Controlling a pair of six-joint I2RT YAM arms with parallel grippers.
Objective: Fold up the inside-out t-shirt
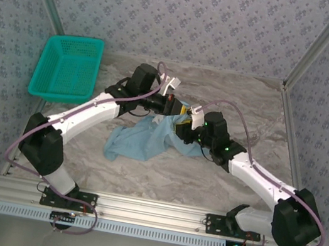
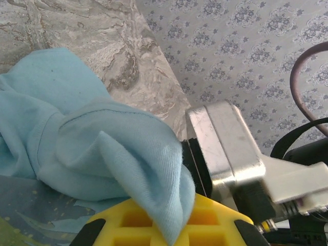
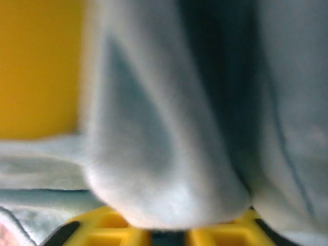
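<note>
The inside-out t-shirt (image 1: 139,141) lies bunched mid-tabletop (image 1: 218,177). Its long axis slants from a raised end at the pincers down toward the near left. The left pincer (image 1: 177,111) is clamped on that raised fabric. The right pincer (image 1: 181,128), just beside it, presses into the cloth; I cannot tell whether it has closed.

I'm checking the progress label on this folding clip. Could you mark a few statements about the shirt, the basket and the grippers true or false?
1. The t-shirt lies crumpled on the table. True.
2. The t-shirt sits inside the teal basket. False: the basket stands apart at the far left, and the shirt is mid-table.
3. The left gripper and the right gripper meet at the shirt's far edge. True.
4. The left gripper is wide open over bare table. False: it is shut, with blue cloth draped over its yellow finger.
</note>
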